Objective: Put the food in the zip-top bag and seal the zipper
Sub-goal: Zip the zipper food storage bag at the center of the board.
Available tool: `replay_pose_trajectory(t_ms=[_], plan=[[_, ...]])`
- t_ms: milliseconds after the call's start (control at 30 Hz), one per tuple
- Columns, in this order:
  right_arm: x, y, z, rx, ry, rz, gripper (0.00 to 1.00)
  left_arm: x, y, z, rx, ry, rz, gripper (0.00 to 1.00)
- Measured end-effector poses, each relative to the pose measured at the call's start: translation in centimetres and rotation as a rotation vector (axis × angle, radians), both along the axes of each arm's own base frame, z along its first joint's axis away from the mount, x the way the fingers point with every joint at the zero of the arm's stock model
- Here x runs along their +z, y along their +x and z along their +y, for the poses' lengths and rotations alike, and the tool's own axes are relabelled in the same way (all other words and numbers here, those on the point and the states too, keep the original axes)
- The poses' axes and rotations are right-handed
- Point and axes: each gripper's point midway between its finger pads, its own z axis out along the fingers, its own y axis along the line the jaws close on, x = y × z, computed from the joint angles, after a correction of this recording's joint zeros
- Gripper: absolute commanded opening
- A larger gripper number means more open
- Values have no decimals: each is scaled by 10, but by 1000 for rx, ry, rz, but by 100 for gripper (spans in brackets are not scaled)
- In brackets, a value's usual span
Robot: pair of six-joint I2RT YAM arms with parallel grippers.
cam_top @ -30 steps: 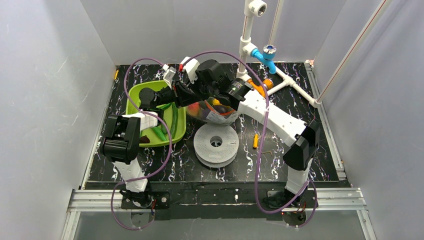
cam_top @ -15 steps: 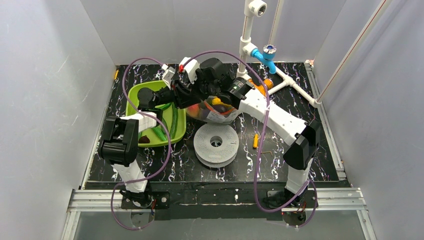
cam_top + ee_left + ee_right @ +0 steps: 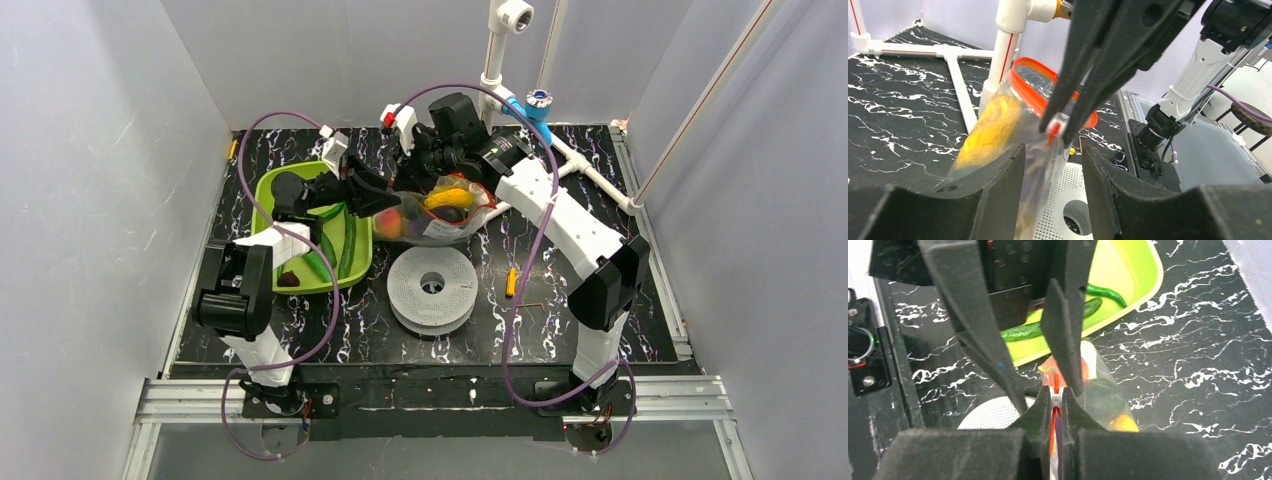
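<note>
Right gripper (image 3: 1055,400): pinched shut on zipper (image 3: 1024,89) | Left gripper (image 3: 1053,152): partly open, fingers either side of zip-top bag (image 3: 998,125) | Bag: just behind white perforated disc (image 3: 432,288)

Light: bright, even, from overhead; walls (image 3: 90,200) pale and flat.
Shadows: soft and faint beneath the arms on the counter (image 3: 500,345).
Glare: sheen on the bag (image 3: 1008,107); tray (image 3: 1133,280) vivid, nearly washed out.
Focus: overhead view sharp; left gripper (image 3: 1052,155) and right gripper (image 3: 1057,402) loom dark and blurred in the lower frame of their wrist views.
Background: upper right of the left wrist view is soft.
</note>
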Motion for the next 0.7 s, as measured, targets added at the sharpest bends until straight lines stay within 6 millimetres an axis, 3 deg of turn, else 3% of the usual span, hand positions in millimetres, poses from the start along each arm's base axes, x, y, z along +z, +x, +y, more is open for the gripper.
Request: replay_pose_trajectory(t_ms=[100,233,400,533,700], plan=[[-1,-6,1,30,2,30,1,0,5,-2,-6,-3,3,43],[-1,-5,1,40,-2,36,1,1,3,-10,-42,6,-7,21],[-2,-1,-1,39,-6,50,1,1,-2,-15,-79,12,-31,19],[-4,-2,0,48,-10,62,1,-1,-4,-15,-88,15,-38,0],[-4,-1,-2,48,-14,65,1,-3,-5,-15,-101,22,-40,0]])
